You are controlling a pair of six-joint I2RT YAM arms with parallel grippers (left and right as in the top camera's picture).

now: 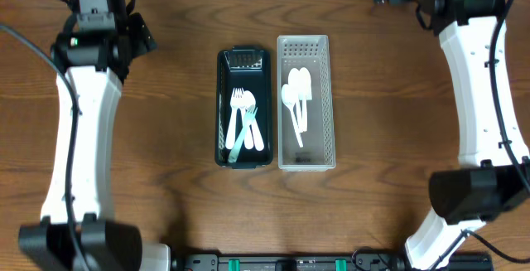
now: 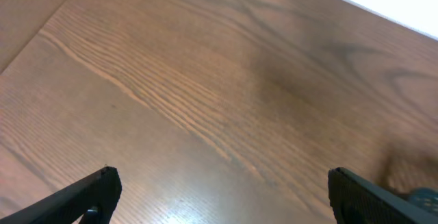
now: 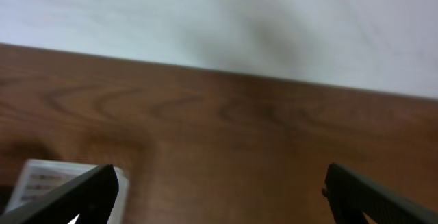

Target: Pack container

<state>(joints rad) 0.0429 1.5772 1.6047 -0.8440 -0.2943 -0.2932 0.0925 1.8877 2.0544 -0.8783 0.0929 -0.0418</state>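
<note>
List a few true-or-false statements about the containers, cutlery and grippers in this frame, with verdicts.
1. The black tray holds forks. True.
2. The white basket holds spoons. True.
3. The two containers stand far apart. False: they sit side by side.
4. The left gripper is shut on a fork. False: it is open and empty.
5. The right gripper is open. True.
6. A spoon lies outside the containers. False: all visible cutlery is inside them.
</note>
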